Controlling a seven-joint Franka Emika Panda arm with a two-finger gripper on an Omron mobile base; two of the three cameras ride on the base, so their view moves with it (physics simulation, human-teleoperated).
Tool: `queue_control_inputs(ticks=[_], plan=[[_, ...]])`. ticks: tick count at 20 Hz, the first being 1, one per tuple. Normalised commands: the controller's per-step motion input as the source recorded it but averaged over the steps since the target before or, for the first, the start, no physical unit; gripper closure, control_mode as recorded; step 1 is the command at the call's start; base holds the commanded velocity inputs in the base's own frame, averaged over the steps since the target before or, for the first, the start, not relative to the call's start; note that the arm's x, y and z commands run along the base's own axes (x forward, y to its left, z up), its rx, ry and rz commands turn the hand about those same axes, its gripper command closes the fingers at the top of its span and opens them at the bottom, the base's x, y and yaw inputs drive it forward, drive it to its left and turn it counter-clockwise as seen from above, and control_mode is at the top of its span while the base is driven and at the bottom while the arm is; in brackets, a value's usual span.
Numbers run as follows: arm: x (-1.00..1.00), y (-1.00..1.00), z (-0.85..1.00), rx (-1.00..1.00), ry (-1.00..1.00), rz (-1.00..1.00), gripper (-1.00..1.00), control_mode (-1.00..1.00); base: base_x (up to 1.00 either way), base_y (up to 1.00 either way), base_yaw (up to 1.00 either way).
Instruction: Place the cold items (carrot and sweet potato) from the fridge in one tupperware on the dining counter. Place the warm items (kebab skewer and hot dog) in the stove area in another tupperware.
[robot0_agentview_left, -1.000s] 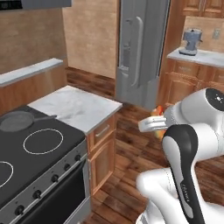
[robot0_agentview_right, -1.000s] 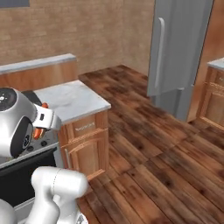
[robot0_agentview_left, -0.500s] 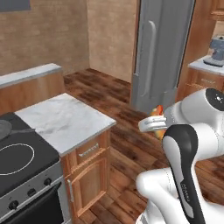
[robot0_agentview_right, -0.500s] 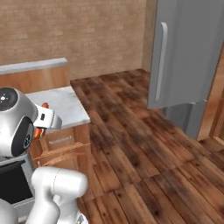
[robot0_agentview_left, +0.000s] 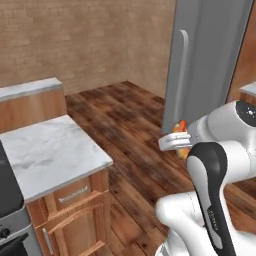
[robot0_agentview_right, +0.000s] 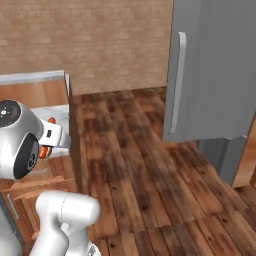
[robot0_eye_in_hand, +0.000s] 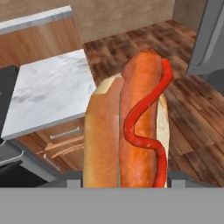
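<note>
In the hand view the hot dog (robot0_eye_in_hand: 131, 127) runs off at 6 o'clock, its lower end and the hand's fingertips hidden there. From the left base camera the robot's own arm covers most of it, leaving a sliver. The fridge (robot0_agentview_left: 210, 65) is cut off at 12 o'clock; the marble surface (robot0_agentview_left: 45, 150) runs off at 9 o'clock.

Hot dog (robot0_agentview_left: 180, 133), seemingly beside fridge (robot0_agentview_left: 210, 65)

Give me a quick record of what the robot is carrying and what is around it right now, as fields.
held item: hot dog in a bun, red sauce squiggle on top
gripper: gripper closed on the hot dog
fridge: fridge, a door open, ahead on the right
counter: marble counter over wooden cabinets, left of the arm
floor: dark wood floor
tupperware: none in sight
</note>
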Motion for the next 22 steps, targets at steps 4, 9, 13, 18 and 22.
queue_control_inputs(ticks=[4,9,13,18,22], plan=[[0.0,0.0,0.0,0.0,0.0,0.0,1.0,1.0,0.87,-0.64,0.35],[0.0,0.0,0.0,0.0,0.0,0.0,1.0,1.0,0.89,-0.62,0.36],[0.0,0.0,0.0,0.0,0.0,0.0,1.0,1.0,0.93,-0.58,0.37],[0.0,0.0,0.0,0.0,0.0,0.0,1.0,1.0,1.0,-0.48,0.36],[0.0,0.0,0.0,0.0,0.0,0.0,1.0,1.0,1.0,-0.38,0.32]])
